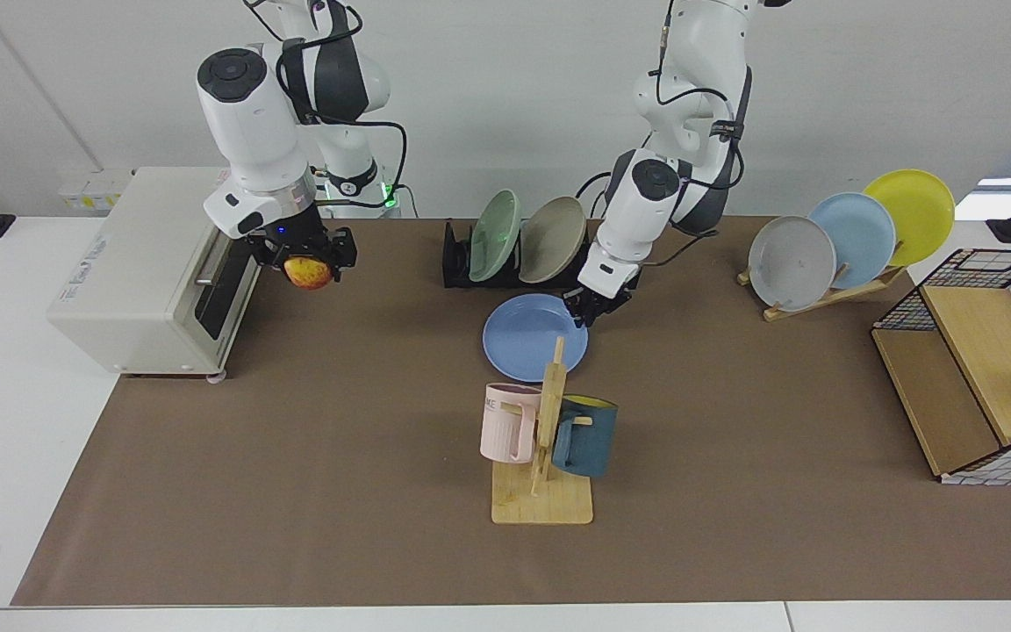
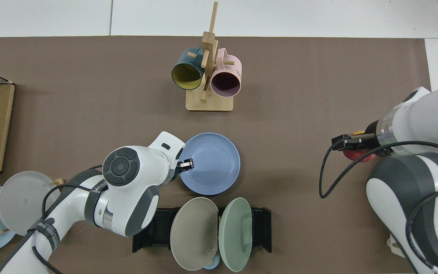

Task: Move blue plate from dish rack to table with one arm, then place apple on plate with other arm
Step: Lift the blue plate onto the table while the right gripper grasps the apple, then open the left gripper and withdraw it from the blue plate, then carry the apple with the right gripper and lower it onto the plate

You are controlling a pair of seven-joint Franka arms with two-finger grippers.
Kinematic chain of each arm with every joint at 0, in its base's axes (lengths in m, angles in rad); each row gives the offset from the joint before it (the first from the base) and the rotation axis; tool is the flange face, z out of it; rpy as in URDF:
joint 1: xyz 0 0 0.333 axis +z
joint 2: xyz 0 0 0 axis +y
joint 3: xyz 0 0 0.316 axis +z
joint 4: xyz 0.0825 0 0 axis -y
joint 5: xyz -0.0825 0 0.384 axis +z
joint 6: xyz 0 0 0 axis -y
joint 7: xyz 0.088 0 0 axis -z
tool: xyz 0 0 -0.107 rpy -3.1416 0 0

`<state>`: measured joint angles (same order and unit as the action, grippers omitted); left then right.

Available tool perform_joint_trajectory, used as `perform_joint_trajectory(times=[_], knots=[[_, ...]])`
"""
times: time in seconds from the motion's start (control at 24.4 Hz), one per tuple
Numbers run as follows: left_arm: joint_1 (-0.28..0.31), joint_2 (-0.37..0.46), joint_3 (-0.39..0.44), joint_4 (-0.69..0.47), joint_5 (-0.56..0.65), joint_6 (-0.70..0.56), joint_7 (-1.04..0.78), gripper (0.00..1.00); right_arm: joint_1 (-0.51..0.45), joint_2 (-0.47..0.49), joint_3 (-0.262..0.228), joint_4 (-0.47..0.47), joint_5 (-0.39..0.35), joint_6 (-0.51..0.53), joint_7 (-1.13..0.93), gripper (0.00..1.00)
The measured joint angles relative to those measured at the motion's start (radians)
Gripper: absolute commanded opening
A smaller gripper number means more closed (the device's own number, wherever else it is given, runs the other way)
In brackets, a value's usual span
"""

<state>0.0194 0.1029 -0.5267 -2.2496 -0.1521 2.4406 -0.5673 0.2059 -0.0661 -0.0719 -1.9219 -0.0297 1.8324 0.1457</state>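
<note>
Blue plate (image 1: pixel 534 337) lying flat on the brown mat of the worktop (image 1: pixel 734 456), just in front of the dish rack (image 1: pixel 505 263) and close behind the mug tree (image 1: pixel 545 439); left gripper (image 1: pixel 591 307) at the plate's rim on the rack side, fingers seemingly closed on or right at the edge, though whether gripping or just let go cannot be told for sure; right gripper (image 1: pixel 308 263) raised beside the toaster oven (image 1: pixel 154 272), fingers clamped on the apple (image 1: pixel 308 273), well apart from the plate.

Step in hand, by judgement: plate set down, apple carry starting. To do well: release the rim fully and lift the left gripper straight up and back before any sideways sweep, to avoid dragging the plate; bring the apple over at height, clear of the two plates leaning in the rack; lower onto the plate's middle and open only once resting, against rolling.

From the top view: left gripper (image 2: pixel 184 165) seen meeting the plate (image 2: pixel 209 163) at its edge, and the clear gap to the mug tree; apple (image 2: pixel 356 154) mostly hidden under the right gripper (image 2: pixel 350 144). From the facing view: apple's height above the worktop plain, unreadable from above.
</note>
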Motion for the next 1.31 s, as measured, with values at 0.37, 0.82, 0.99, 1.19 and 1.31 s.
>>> perform_joint_trajectory(times=[0.37,0.82,0.99,1.19,1.31], knots=[[0.001,-0.001,0.006,0.038,0.077,-0.097,0.021,1.00,-0.001,0.009,0.001,-0.001,0.000,0.000,-0.052,0.00],[0.004,-0.071,0.086,0.245,0.215,-0.426,0.056,1.00,0.019,0.023,0.013,-0.002,0.004,0.013,-0.025,0.00],[0.011,-0.117,0.151,0.338,0.215,-0.563,0.143,1.00,0.076,0.052,0.017,0.002,0.004,0.028,0.048,0.00],[0.014,-0.149,0.243,0.433,0.212,-0.673,0.257,1.00,0.146,0.108,0.025,0.048,0.004,0.041,0.150,0.00],[0.014,-0.162,0.298,0.475,0.199,-0.718,0.330,1.00,0.188,0.151,0.026,0.100,0.009,0.044,0.206,0.00]])
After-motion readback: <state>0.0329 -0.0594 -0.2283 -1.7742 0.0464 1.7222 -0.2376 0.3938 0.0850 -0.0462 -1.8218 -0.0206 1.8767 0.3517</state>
